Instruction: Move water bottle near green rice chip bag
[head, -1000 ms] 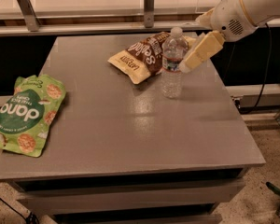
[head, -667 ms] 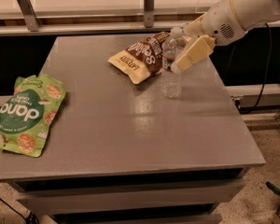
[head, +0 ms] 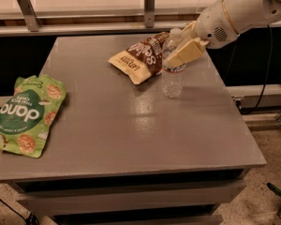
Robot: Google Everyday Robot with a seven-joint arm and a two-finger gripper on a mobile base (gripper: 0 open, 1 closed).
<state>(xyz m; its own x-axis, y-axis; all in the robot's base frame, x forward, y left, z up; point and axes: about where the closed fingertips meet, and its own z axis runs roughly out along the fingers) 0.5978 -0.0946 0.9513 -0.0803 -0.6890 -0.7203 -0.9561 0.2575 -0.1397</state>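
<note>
High on the water bottle (head: 172,78), the hand (head: 177,48), its grip impossible to tell, could tip it onto the brown bag (head: 139,58) at its ten o'clock.

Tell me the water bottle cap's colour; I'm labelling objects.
White, clearest in the camera view; the gripper is at the water bottle's neck, just below the cap.
</note>
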